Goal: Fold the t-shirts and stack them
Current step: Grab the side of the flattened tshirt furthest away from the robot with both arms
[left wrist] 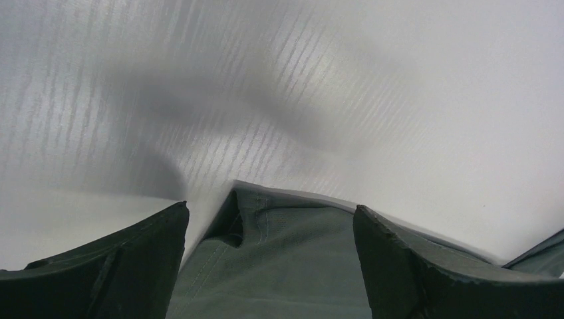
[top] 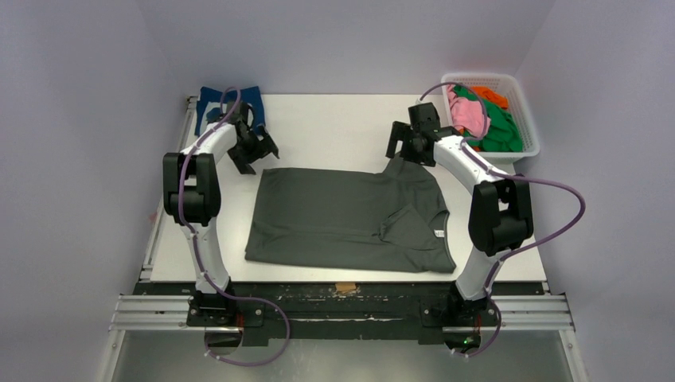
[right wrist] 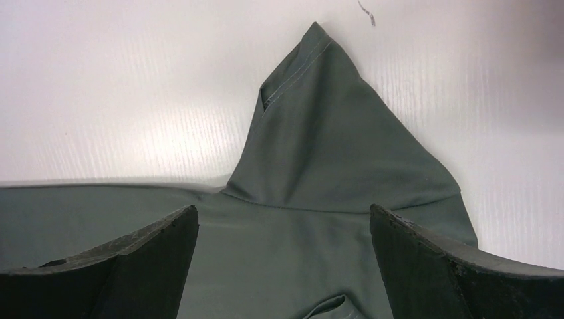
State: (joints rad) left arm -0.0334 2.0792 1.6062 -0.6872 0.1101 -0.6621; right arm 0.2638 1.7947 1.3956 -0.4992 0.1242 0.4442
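Top external view: the dark grey t-shirt [top: 342,219] lies flat mid-table, long axis running left to right, collar toward the right edge. Both arms are moving slowly along its far edge: left gripper [top: 256,155] over the far-left hem corner, right gripper [top: 400,151] over the sleeve [right wrist: 319,119]. Fingers spread wide on both, holding nothing.
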